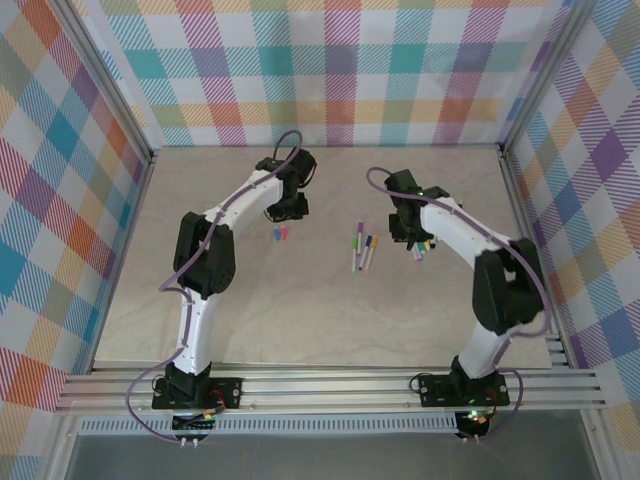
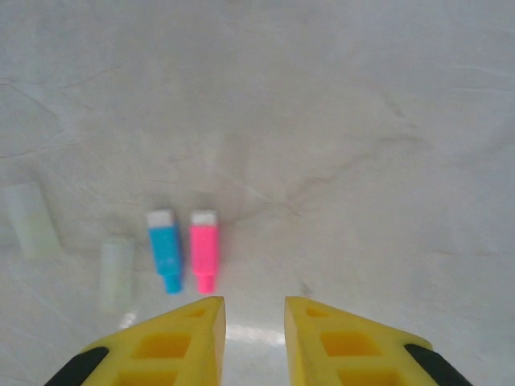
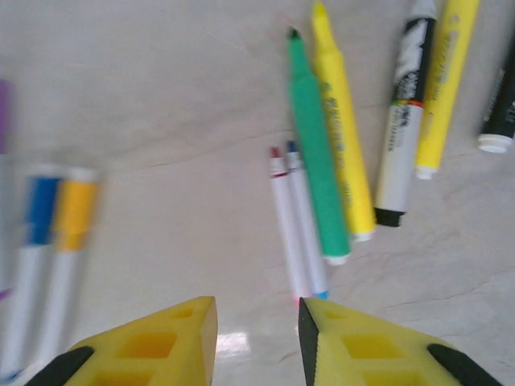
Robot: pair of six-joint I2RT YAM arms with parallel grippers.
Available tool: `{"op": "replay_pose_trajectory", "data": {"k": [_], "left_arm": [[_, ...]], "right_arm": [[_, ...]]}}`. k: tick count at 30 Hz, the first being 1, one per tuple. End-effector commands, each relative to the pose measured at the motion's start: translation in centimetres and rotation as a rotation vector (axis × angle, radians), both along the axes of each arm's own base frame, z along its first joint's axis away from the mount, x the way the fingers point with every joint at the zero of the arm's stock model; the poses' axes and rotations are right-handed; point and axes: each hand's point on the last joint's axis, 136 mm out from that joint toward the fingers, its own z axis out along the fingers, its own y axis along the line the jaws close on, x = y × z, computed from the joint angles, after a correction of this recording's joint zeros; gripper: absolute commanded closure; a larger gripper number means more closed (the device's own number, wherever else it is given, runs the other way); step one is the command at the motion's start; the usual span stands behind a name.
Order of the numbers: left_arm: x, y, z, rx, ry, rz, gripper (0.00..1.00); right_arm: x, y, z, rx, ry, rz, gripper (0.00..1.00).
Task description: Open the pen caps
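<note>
left wrist: pink cap (image 2: pixel 204 248) beside blue cap (image 2: pixel 165 249).

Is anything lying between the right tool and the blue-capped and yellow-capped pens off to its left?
Nothing visible does. Bare table lies between the right tool and the blue-capped pen and yellow-capped pen. The two slim uncapped pens lie ahead-right, off that path.

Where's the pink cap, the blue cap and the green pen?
pink cap (image 2: pixel 203 245), left wrist view, middle of its body.
blue cap (image 2: pixel 164 245), left wrist view, middle of its body.
green pen (image 3: pixel 314 153), right wrist view, middle of its barrel.
</note>
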Motion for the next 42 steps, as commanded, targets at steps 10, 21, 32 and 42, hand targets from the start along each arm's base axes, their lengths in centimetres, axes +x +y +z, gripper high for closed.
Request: {"op": "replay_pose_trajectory", "data": {"k": [10,21,32,42], "left_arm": [[-2.8,-11.6,1.0,-0.248,0.003,-0.169,0.64],[-4.7,-16.0,-2.4,-0.242,0.066,-0.232,0.64],[-5.5,-17.1,-4.6,-0.231,0.108,-0.247,0.65],[-5.7,-16.6,-6.4,-0.191,0.137,-0.238,0.66]], "right_arm": [[-5.5,5.4,-2.3,0.443,0.086,-0.011,0.54],[-5.5,5.3,-1.8,0.432,0.076,-0.003,0.51],[-5.5,5.1,-2.1,0.424,0.080,-0.003,0.51],[-5.4,5.1,-2.4,0.418,0.084,-0.003,0.52]]}}
